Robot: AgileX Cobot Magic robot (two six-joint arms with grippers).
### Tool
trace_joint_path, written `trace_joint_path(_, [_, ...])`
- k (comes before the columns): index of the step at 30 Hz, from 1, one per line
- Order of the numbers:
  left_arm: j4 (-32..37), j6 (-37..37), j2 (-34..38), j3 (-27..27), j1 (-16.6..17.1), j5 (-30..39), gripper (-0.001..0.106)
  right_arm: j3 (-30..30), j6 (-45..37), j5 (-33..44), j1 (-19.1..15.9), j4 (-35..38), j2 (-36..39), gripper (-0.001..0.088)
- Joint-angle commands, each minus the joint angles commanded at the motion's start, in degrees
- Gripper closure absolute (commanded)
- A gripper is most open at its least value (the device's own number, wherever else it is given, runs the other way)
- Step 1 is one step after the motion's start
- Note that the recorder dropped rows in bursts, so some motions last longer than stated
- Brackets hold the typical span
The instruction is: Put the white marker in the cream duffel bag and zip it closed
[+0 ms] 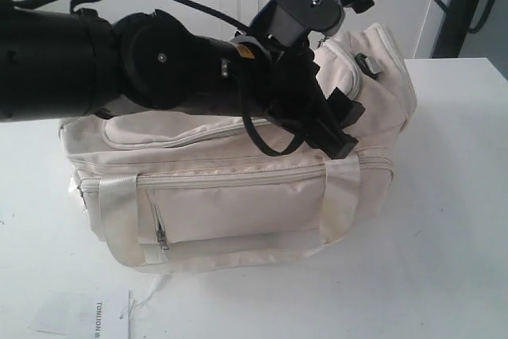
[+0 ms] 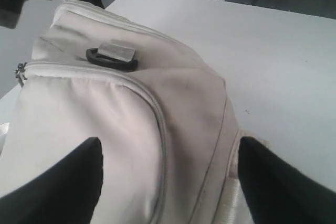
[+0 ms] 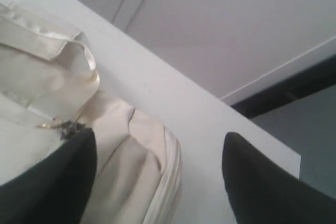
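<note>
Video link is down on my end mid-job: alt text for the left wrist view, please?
The left gripper, black fingers open, hangs over one end of the cream duffel bag, above its curved zip seam. A dark ring on a webbing tab sits further along; white table lies beyond.

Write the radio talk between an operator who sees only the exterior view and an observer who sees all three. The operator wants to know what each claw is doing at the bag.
Operator: Is the left claw gripping anything? From here I only see its side.
Observer: No. The left claw is open and empty above the end of the bag, near the dark ring.
Operator: And the right claw? I can't make it out.
Observer: The right claw is open and empty too, with a zip pull close beside it.
</note>
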Motion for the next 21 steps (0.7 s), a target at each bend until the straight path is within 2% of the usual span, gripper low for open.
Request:
trace_joint_path(5, [0.0,0.0,-2.0,0.0,0.1,4.8,0.031,0.0,-0.1,7.8,0.0,2.0,-2.1,0.0361])
trace_joint_path(8, [0.0,-0.2,-3.0,0.0,0.8,8.8,0.035,0.0,-0.4,12.4,0.0,2.0,-3.2,0.0480])
trace_joint_path(12, [0.0,-0.3,-4.7,0.0,2.5,15.7,0.054,0.2,-2.0,18.3,0.0,2.1,-4.2,0.0687])
trace_joint_path(16, [0.1,-1.6,-6.6,0.0,4.4,21.0,0.076,0.2,-2.0,21.4,0.0,2.3,-5.6,0.0855])
trace_joint_path(21, [1.3,-1.6,-9.5,0.0,6.4,27.8,0.103,0.3,-3.1,24.8,-0.3,3.7,-6.9,0.0868])
